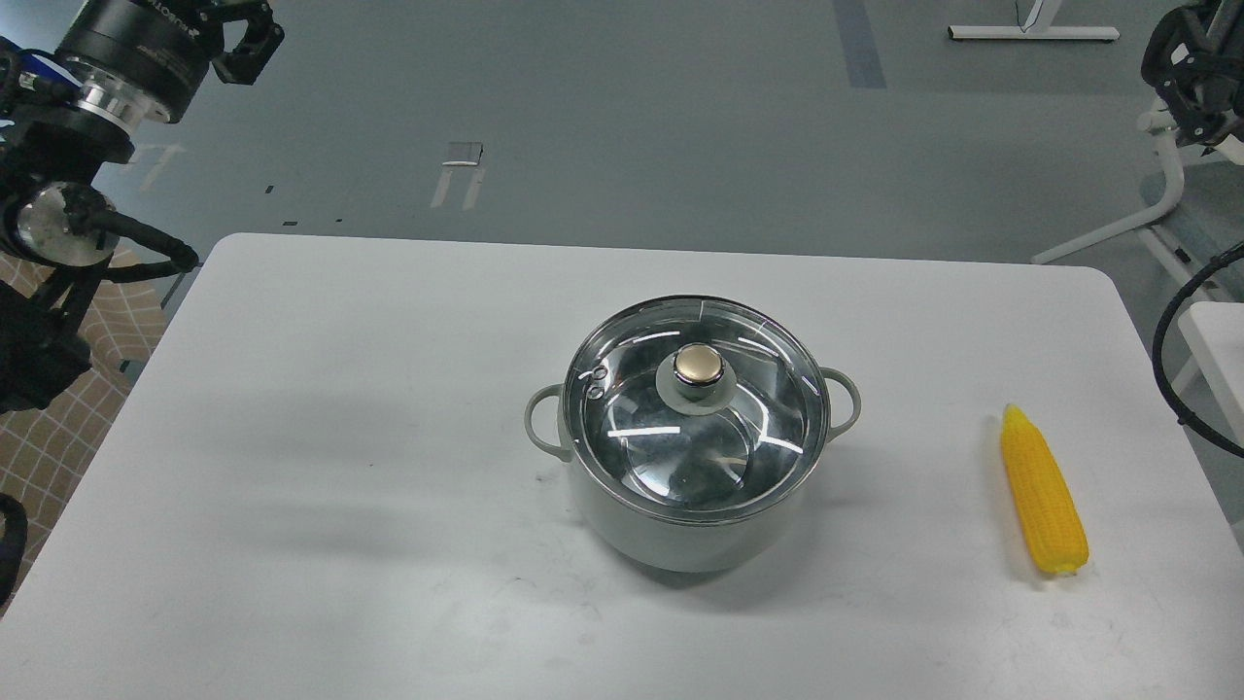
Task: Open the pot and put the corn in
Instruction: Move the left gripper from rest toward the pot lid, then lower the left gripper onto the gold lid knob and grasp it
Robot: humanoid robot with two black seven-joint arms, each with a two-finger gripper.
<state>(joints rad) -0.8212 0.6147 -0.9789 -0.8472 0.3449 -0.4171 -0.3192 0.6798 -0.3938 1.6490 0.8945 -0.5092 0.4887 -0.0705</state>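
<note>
The white tabletop (321,437) fills most of the view, bare but for two things. Near its middle stands the pot (680,530), round and pale grey-green, with a small loop handle at each side. Its glass lid (695,418) sits flat on the rim, closed, and the shiny steel floor shows through the glass. Well apart from it, near the right edge of the tabletop, lies the corn (1042,506), a bright yellow tapered cob with its narrow tip pointing away from me. At the centre of the lid is the brass-coloured knob (699,365), the smallest thing here and the one that matters first.

Neither step looks begun: the lid is on and the corn is outside. The next move, I judge, calls for an arm to descend over the knob, pinch it and lift the lid straight off.

The left pincer (248,44) hangs high at the upper left, beyond the tabletop, holding nothing; I cannot tell whether its fingers are apart. The right pincer (1191,92) is dark at the frame's right edge, and I cannot tell there either.
</note>
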